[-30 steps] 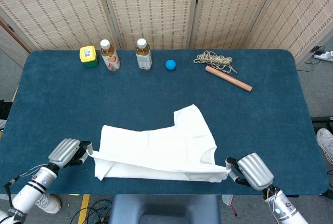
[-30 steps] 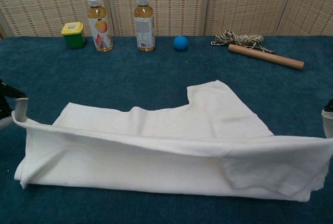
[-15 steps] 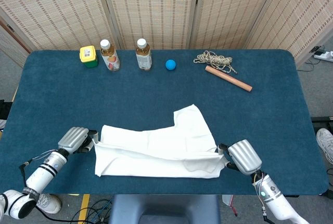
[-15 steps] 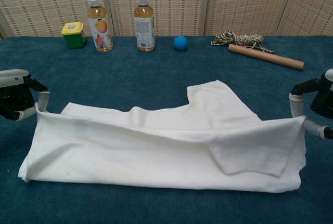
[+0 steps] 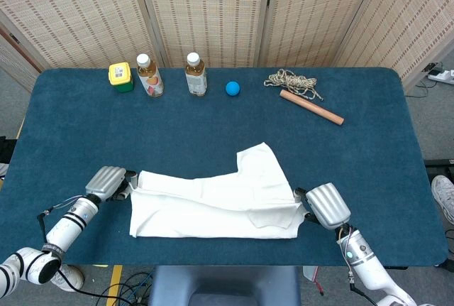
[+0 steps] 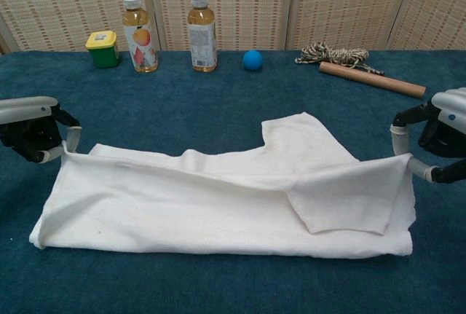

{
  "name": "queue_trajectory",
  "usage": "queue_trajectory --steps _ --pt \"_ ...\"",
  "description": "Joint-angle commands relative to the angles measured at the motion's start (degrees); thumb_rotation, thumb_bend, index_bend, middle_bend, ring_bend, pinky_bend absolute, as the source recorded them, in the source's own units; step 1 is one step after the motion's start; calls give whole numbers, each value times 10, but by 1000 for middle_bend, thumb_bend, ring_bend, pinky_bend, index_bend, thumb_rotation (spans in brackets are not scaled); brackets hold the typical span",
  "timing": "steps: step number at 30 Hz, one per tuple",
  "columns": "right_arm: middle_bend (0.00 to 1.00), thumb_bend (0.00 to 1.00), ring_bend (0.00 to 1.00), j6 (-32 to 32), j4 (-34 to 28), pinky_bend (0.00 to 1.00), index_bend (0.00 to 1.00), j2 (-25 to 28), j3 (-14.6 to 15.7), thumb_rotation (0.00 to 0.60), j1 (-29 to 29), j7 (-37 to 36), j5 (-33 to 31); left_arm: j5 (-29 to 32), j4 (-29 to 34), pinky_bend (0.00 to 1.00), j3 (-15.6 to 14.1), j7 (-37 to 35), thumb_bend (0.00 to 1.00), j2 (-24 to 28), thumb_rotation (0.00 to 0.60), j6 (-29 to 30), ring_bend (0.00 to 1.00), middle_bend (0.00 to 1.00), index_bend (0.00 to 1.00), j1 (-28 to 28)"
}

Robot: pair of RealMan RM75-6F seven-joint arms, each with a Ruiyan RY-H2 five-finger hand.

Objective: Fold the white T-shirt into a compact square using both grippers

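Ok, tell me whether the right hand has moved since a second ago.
Yes. The right hand has moved away from the near table edge, toward the ball, carrying the shirt edge.

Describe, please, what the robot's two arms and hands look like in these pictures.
Both hands, left hand and right hand, have rounded silver-grey backs and black fingers with pale tips. The forearms are white, with black bands near the wrists, and thin cables run alongside them.
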State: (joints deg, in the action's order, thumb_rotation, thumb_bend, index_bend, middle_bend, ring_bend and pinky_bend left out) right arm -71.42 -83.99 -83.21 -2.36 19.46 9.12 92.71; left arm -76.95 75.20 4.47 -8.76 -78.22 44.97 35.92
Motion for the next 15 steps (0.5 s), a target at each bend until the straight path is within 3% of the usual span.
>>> queue_trajectory --steps 1,15 --pt "1000 619 1000 2 4 1000 880 -6 -4 600 2 4 -10 6 -15 1000 4 8 582 -12 600 -5 862 957 574 8" --pt "1000 619 1000 7 38 1000 880 -37 -21 600 11 14 -49 31 -78 1000 21 29 582 -66 600 -40 861 957 565 50"
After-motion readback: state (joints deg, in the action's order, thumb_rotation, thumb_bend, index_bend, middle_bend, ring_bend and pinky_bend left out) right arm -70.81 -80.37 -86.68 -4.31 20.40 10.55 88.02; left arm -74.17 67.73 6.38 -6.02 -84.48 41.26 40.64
